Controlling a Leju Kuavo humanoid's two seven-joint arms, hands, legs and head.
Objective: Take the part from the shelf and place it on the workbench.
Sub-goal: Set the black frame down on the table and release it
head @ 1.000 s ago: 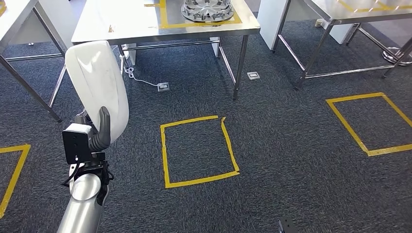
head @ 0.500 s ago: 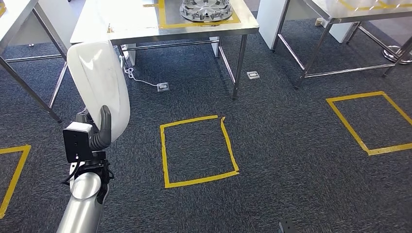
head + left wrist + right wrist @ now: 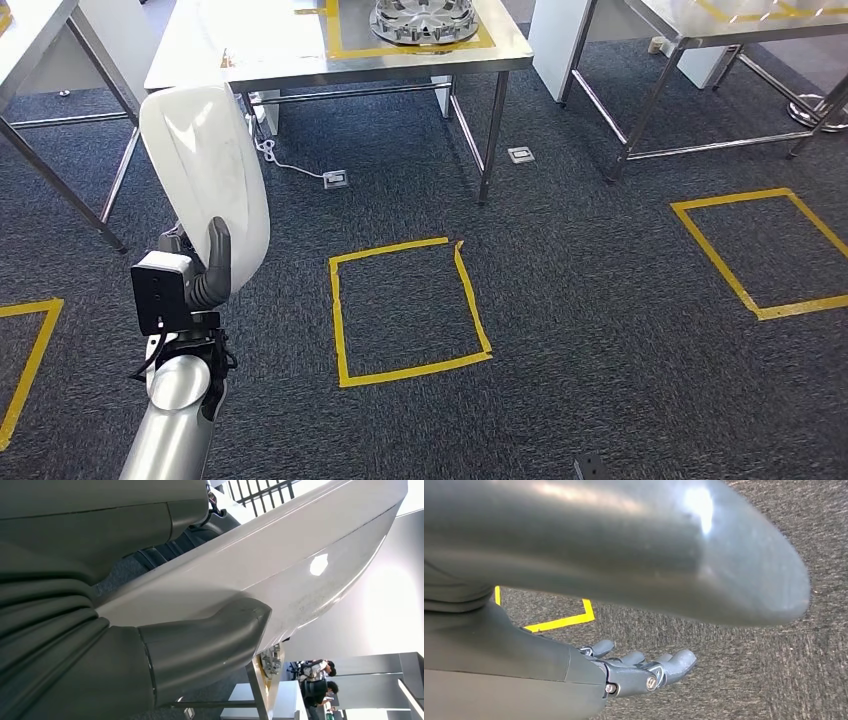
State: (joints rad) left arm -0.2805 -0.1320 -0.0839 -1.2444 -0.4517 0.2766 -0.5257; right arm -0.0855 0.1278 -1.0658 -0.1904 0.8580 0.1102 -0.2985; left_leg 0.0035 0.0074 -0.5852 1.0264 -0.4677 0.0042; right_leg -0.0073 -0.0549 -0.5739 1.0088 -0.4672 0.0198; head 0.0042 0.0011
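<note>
The left hand (image 3: 205, 268) gripped the white part (image 3: 205, 175), thumb (image 3: 200, 647) pressed against its glossy face, holding it upright above the carpet (image 3: 580, 300). The right hand (image 3: 639, 672) hung over the carpet with fingers loosely apart, holding nothing. Ahead stood the steel workbench (image 3: 280, 50) with a metal wheel (image 3: 424, 20) inside a yellow tape outline. A tape square (image 3: 408, 310) marked the floor nearby.

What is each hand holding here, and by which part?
Left hand grips the white part by its lower end; right hand holds nothing.
</note>
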